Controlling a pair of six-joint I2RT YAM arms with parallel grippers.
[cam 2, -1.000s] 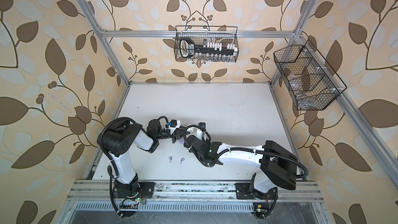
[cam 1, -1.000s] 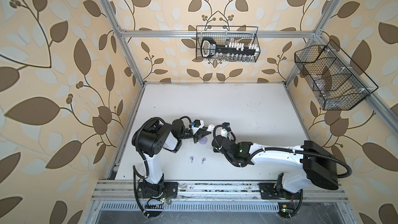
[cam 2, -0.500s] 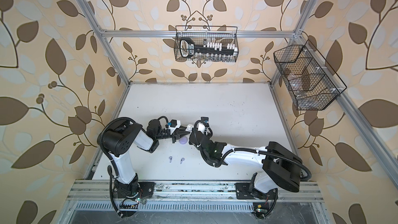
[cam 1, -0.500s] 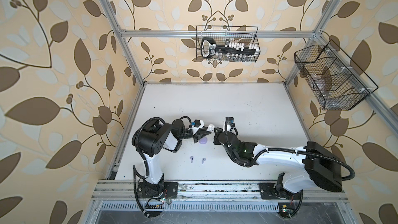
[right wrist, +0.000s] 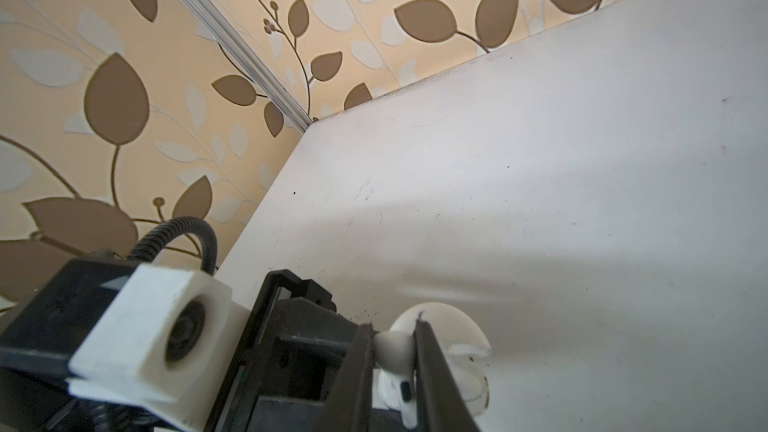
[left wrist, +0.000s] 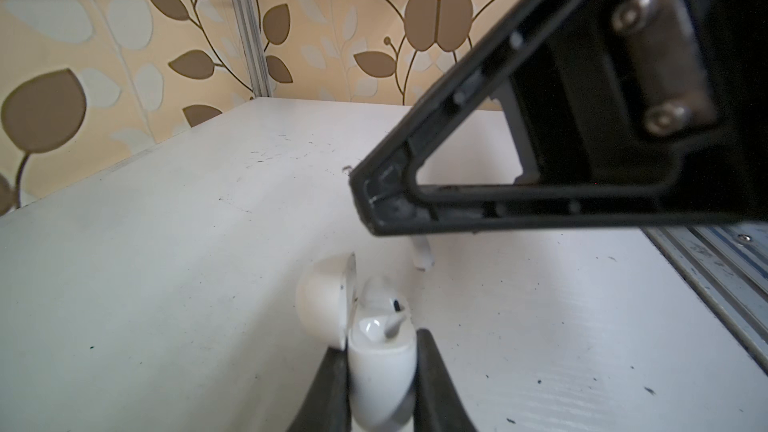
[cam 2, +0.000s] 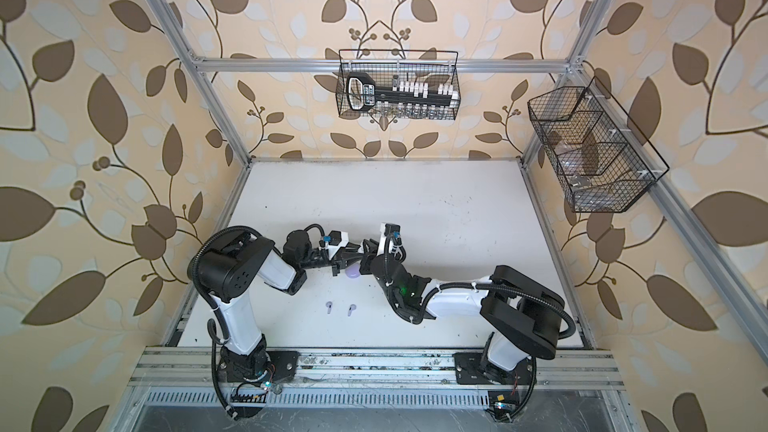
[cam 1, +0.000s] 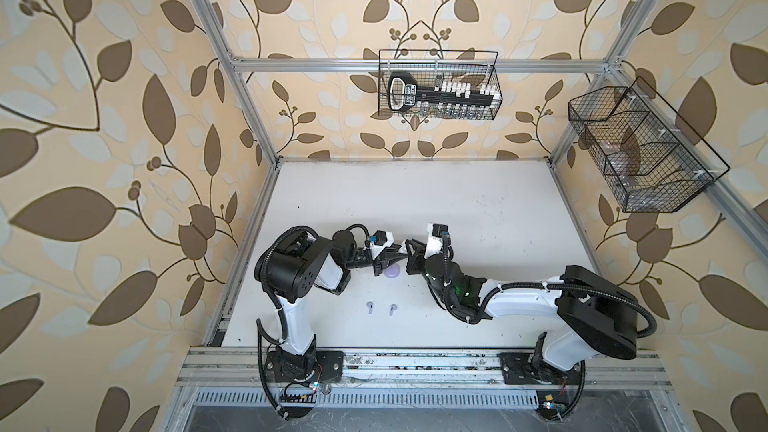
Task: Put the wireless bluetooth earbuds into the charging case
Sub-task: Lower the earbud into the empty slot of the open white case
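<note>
2 lavender earbuds [cam 1: 369, 306] are seen lying loose near the front edge of the table [cam 1: 457, 201], slightly apart. Just behind, a lavender case [cam 1: 392, 272] is parked. Past that, the white case [left wrist: 380, 371] (lid open, one bud [left wrist: 384, 317] seated inside) is clamped by the left gripper [left wrist: 380, 347], w/ a white earbud [right wrist: 395, 349] pinched tight by the right gripper [right wrist: 392, 338] right by it.

The table [cam 1: 457, 201] is white and flat, with little dark specks and scratches on it. Two tiny things lie near its front edge. They are one purple earbud [cam 1: 369, 306] and the other purple earbud [cam 1: 392, 308], side by side and not touching. A bit further back sits a round purple case [cam 1: 392, 273] — part of it is hidden, so only one side shows. Both top views show all of this.
</note>
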